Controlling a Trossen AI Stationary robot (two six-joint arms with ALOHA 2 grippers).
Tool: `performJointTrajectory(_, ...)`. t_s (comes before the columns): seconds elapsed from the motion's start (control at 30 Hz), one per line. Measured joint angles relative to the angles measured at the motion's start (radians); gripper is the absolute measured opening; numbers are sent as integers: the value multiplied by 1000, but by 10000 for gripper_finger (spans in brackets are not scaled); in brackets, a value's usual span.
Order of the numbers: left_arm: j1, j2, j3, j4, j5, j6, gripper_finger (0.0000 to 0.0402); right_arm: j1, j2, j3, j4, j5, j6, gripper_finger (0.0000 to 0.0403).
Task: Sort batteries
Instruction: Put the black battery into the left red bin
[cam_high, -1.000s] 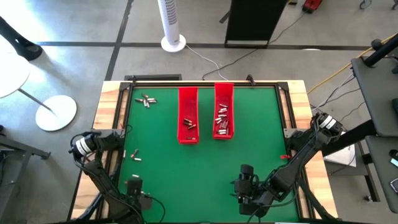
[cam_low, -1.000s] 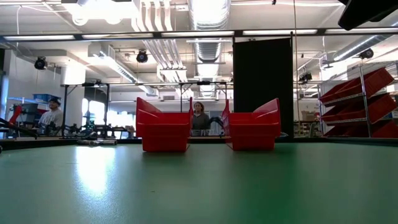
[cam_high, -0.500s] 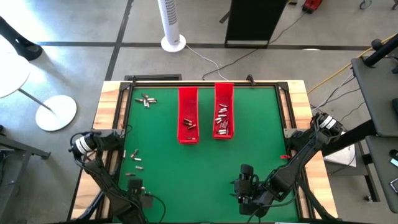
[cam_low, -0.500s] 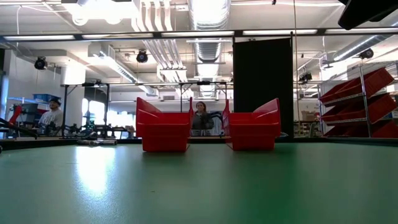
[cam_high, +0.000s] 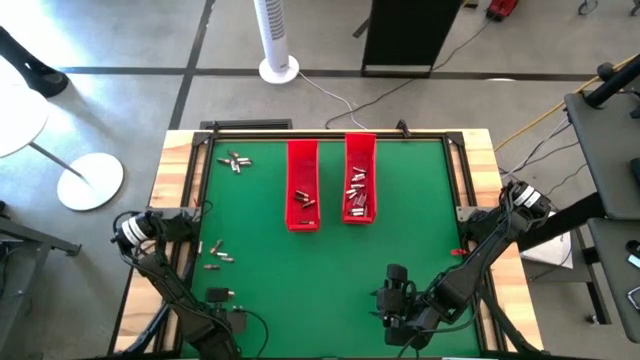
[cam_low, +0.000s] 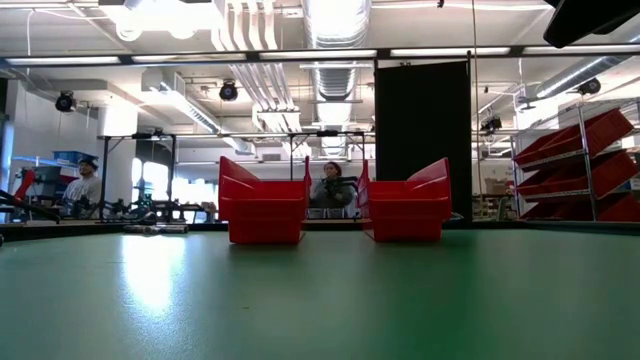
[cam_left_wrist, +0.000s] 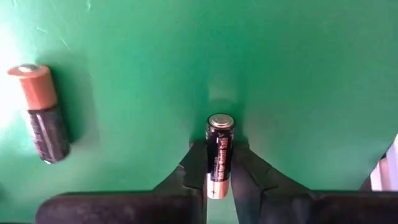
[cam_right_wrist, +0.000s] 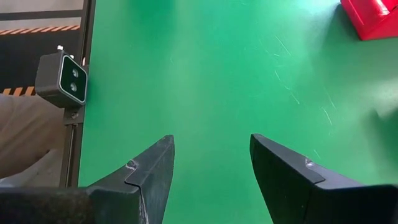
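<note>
Fingers of the left gripper (cam_left_wrist: 219, 177), matte black and wedge-shaped, are pinched against the two long sides of a small black-and-copper cylindrical battery (cam_left_wrist: 219, 155) that lies on the smooth green table mat (cam_left_wrist: 298, 74); its shiny round metal cap points away from the wrist. A second black cell with a copper end (cam_left_wrist: 40, 112) lies just off to one side on the mat, apart from the fingers. A second ago this gripper stood higher with its fingers spread; now, in the high view, the left gripper (cam_high: 218, 296) has come down onto the mat near the front left, and its fingers have closed on the cell. A few more loose cells (cam_high: 214, 250) lie just beyond it, and a little cluster of silvery cells (cam_high: 236, 160) sits at the far left corner. The right gripper (cam_right_wrist: 211, 168) hangs over bare mat at the front of the table, right of centre, its dark angular fingers spread wide with nothing between them, unchanged from before. At the far middle stand two long red plastic trays side by side: the left tray (cam_high: 302, 150) holds a few darker cells, the right tray (cam_high: 360, 145) a larger heap of silvery ones.
</note>
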Motion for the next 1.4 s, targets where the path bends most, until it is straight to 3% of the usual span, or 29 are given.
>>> performJointTrajectory(0.27,30,7,189,-138,-81,-8,27,3,0,0,-3,-7,-15,203)
performJointTrajectory(0.47,113,8,314,-141,-421,3,28,3,0,0,-1,-7,-42,203)
performJointTrajectory(0.57,184,8,331,-116,-518,10,28,2,0,0,0,1,-58,203)
performJointTrajectory(0.7,298,11,309,-25,-526,23,27,2,0,0,1,2,-59,203)
performJointTrajectory(0.97,457,103,305,120,-592,261,27,4,0,0,1,3,-58,203)
performJointTrajectory(1.4,506,214,279,434,-626,409,57,26,0,-18,7,2,-51,203)
